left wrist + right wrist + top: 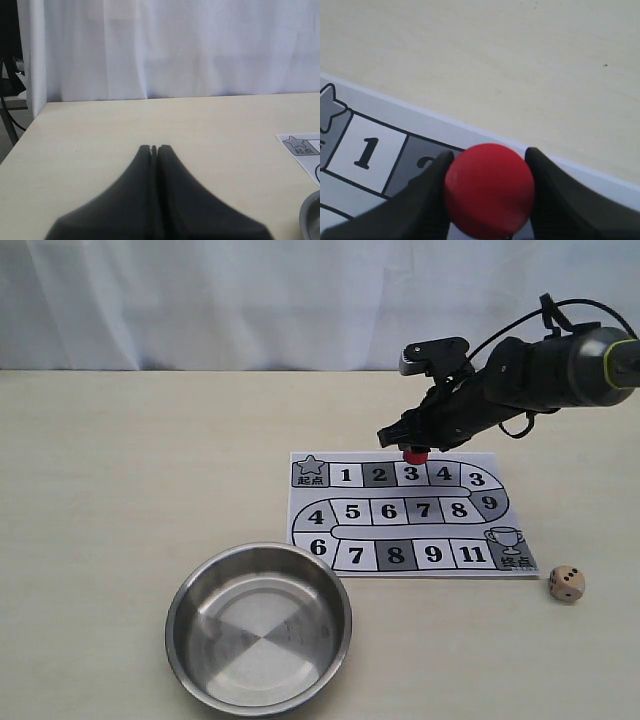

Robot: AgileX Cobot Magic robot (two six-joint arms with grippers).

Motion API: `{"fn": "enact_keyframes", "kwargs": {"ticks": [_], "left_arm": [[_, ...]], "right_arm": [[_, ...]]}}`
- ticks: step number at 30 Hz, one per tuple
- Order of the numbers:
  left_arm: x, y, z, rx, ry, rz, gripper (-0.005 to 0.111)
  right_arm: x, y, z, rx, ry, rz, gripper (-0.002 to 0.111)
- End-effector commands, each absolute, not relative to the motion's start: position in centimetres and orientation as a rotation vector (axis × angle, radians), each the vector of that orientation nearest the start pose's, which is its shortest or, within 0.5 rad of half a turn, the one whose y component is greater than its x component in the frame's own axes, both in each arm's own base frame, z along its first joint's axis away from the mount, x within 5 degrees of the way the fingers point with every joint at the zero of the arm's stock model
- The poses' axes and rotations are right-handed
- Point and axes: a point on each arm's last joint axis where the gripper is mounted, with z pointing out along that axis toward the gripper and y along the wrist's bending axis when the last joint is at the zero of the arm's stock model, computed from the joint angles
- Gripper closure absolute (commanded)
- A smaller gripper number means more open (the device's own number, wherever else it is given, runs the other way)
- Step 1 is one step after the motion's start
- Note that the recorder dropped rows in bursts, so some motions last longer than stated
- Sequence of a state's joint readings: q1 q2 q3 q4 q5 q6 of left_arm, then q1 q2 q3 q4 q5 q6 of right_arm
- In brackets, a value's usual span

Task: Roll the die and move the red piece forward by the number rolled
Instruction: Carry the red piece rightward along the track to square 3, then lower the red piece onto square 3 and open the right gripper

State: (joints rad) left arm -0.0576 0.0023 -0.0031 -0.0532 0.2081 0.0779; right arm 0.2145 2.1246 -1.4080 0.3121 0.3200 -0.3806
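1. A pale, matte wood-grain counter (120, 490) runs back to a pleated white curtain (250, 300) hanging behind its far edge.
2. A flat printed paper board (388, 511), its numbered squares forming a winding track, lies right of centre. A round, shiny steel bowl (171, 625) sits by the near edge.
3. The die (567, 583), a tan wooden cube with black pips, rests off the board toward the near right corner.
4. The right gripper (487, 160) pinches the smooth red piece (489, 189) between black fingers, at the board's far margin by squares 2 and 3. Whether the piece touches the paper is unclear.
5. The left gripper (154, 148) is pressed closed on nothing, over the counter's left side.
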Motion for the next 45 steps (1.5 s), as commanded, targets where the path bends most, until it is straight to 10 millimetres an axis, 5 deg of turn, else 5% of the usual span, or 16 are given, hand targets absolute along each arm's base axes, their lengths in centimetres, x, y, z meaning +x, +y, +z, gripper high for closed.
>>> {"fn": "enact_keyframes", "kwargs": {"ticks": [1,8,16,33,45], "left_arm": [[5.6,-0.4,19.5,0.078,1.677,-0.035,0.107],[5.6,-0.4,19.5,0.078,1.677,-0.035,0.107],[5.6,-0.4,19.5,0.078,1.677,-0.035,0.107],[5.6,-0.4,19.5,0.078,1.677,-0.035,0.107],[5.6,-0.4,19.5,0.078,1.677,-0.035,0.107]], "right_arm": [[43.9,10.2,14.3,-0.396,2.462,0.173,0.104],[43.8,10.3,13.6,-0.398,2.480,0.176,0.104],[43.7,10.7,9.4,-0.380,2.577,0.200,0.104],[43.7,10.7,9.4,-0.381,2.577,0.200,0.103],[43.8,10.7,9.6,-0.337,2.567,0.206,0.056]]}}
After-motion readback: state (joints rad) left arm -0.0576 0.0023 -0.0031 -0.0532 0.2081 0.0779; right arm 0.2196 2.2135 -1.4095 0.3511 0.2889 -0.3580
